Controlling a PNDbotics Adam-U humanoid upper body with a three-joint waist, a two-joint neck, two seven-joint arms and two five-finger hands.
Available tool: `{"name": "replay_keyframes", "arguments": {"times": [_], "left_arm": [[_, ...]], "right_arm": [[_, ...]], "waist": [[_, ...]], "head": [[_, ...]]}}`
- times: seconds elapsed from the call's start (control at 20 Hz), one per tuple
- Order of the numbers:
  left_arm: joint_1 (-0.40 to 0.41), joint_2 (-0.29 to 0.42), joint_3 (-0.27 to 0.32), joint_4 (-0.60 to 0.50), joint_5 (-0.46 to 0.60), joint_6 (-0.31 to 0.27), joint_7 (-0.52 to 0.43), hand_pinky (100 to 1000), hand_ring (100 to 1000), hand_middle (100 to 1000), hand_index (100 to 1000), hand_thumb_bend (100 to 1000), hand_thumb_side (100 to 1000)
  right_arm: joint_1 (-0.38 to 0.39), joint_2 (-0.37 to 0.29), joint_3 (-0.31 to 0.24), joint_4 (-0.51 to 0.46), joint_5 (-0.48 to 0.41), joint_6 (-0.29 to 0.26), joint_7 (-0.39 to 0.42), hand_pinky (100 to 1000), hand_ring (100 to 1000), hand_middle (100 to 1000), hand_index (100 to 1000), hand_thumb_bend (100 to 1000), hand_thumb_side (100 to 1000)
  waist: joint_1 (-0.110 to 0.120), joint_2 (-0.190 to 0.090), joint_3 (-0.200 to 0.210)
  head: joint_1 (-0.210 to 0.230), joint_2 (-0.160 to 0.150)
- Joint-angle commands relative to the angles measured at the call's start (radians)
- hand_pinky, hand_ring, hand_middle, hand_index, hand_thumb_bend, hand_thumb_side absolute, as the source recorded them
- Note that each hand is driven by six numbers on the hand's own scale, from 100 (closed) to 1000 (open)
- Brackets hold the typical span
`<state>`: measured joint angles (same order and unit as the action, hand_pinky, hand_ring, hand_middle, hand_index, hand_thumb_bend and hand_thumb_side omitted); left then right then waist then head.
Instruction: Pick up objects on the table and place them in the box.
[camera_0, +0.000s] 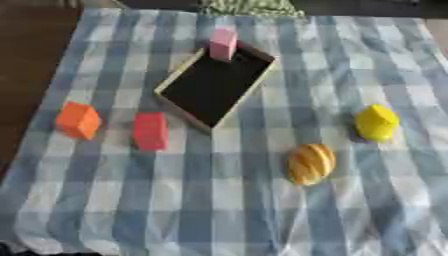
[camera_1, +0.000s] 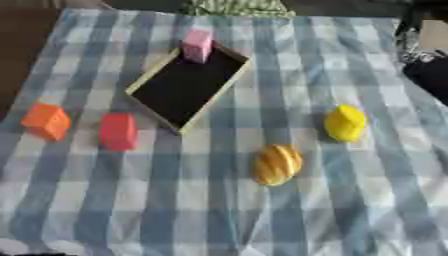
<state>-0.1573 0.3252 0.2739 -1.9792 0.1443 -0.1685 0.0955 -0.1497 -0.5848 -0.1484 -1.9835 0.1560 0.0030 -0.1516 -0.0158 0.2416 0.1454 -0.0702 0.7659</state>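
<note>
Since only part of the right hand shows, at the right edge of the right eye view, how the hands' fingers stand cannot be told, and the step in hand looks like the pause before a fresh reach. On the blue-and-white checked tablecloth (camera_0: 219, 210) the shallow wooden box (camera_0: 175, 82) lies askew near the far middle, its dark floor bare except for a pink block (camera_0: 223, 44) standing at its far corner, seemingly just inside the rim, though the soft view leaves that unsure. Four things wait outside: an orange block (camera_0: 79, 120) and a red block (camera_0: 150, 131) side by side to the left of the box, the red one nearer it; a yellow, rounded object (camera_0: 377, 122) well off to the right; and a striped orange-brown object (camera_0: 311, 163), perhaps a bread roll, nearer the robot. By this count the task is barely begun. The next move probably calls for the left hand to come in over the red block, close round it, lift it clear of the box's rim and release it over the bare floor. No brand, label or writing can be read on anything
</note>
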Motion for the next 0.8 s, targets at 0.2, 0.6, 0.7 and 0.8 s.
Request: {"name": "replay_keyframes", "arguments": {"times": [0.2, 0.6, 0.7, 0.8], "left_arm": [[-0.004, 0.014, 0.006, -0.021, -0.001, 0.002, 0.001, 786, 750, 642, 790, 100, 631], [-0.004, 0.020, 0.006, -0.021, -0.002, 0.002, 0.000, 786, 750, 642, 790, 100, 630], [-0.003, 0.028, 0.006, -0.020, -0.004, 0.002, 0.001, 786, 751, 642, 791, 100, 630], [-0.003, 0.035, 0.005, -0.020, -0.006, 0.002, 0.000, 786, 751, 643, 791, 100, 631]], "right_arm": [[-0.008, -0.030, -0.015, -0.016, 0.005, 0.001, 0.001, 888, 996, 637, 834, 100, 470], [0.030, -0.095, 0.006, -0.016, 0.044, -0.002, 0.039, 893, 990, 665, 844, 100, 428], [0.063, -0.136, 0.016, -0.016, 0.070, -0.011, 0.060, 896, 984, 688, 849, 100, 381], [0.095, -0.181, 0.025, -0.016, 0.097, -0.025, 0.084, 900, 980, 723, 858, 100, 293]], "waist": [[-0.015, -0.019, 0.000], [-0.021, -0.016, 0.002], [-0.027, -0.016, -0.001], [-0.034, -0.017, -0.004]], "head": [[-0.004, 0.004], [-0.005, 0.004], [0.001, 0.004], [0.006, 0.004]]}}
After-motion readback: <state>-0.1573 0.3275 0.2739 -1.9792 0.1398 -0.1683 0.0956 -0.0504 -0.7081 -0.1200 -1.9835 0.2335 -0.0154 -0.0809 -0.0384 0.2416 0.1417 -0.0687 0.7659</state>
